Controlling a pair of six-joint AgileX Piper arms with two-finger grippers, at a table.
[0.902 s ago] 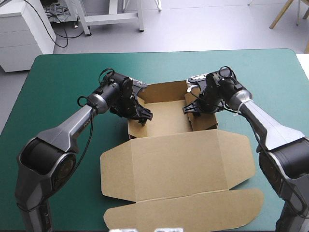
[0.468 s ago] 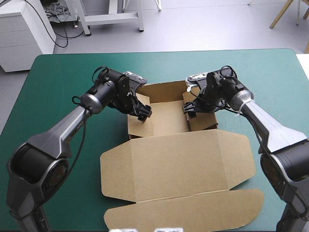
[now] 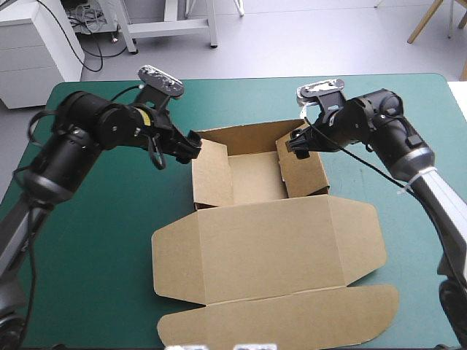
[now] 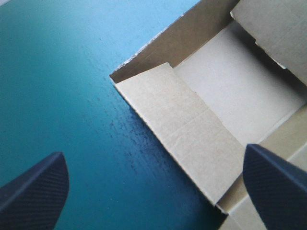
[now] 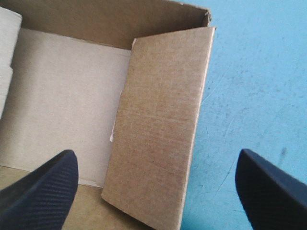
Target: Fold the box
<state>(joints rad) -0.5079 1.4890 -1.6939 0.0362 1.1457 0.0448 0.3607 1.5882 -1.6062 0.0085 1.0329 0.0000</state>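
Left tool (image 3: 191, 144), right tool (image 3: 295, 142) both spread wide; arms (image 3: 66, 157) apparently held high.

No text, label, brand, number or sign can be read in any of the views. The board of the box (image 3: 270, 248) shows only plain brown surface, and the table cover (image 3: 95, 240) is plain teal-green.

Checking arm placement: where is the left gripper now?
In the high view, the left gripper hangs open over the left wall of the box, near its far corner.
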